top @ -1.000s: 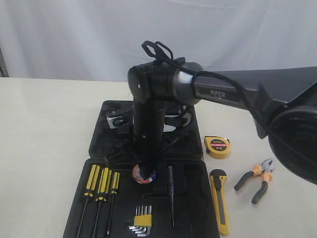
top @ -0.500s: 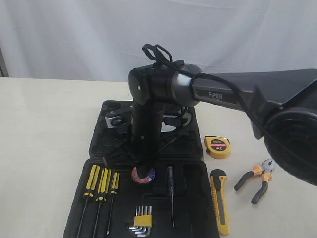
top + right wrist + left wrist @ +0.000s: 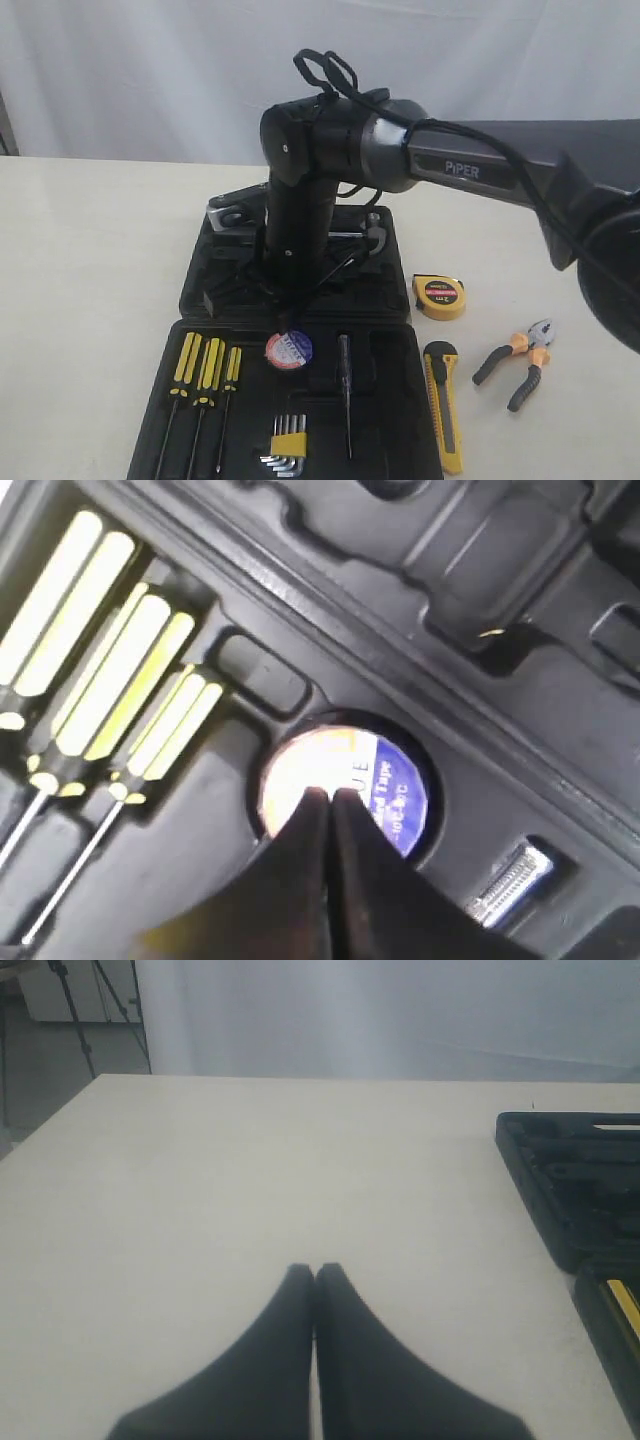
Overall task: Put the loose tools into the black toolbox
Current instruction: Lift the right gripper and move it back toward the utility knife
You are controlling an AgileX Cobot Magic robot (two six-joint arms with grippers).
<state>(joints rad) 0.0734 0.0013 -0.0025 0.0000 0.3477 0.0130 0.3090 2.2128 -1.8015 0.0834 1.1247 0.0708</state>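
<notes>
The black toolbox (image 3: pixel 196 283) lies open in the middle of the table; its corner also shows in the left wrist view (image 3: pixel 565 1185). The black tape roll (image 3: pixel 289 350) with its blue-white label rests in a round recess of the box (image 3: pixel 480 610). My right gripper (image 3: pixel 287 318) hangs just above the roll (image 3: pixel 390 780), shut and empty (image 3: pixel 330 795). To the right of the box lie the yellow tape measure (image 3: pixel 438 296), the yellow-black utility knife (image 3: pixel 443 405) and the black-orange pliers (image 3: pixel 515 360). My left gripper (image 3: pixel 315 1270) is shut over bare table, left of the box.
Three yellow-black screwdrivers (image 3: pixel 205 370) (image 3: pixel 100 680), a yellow-clipped hex key set (image 3: pixel 287 440) and a thin dark screwdriver (image 3: pixel 345 400) sit in the box's recesses. The right arm's body (image 3: pixel 330 150) stretches across the lid from the right.
My right gripper has lifted off the tape roll, which stays in its round recess and now shows in full. The arm has risen and drawn back a little.
</notes>
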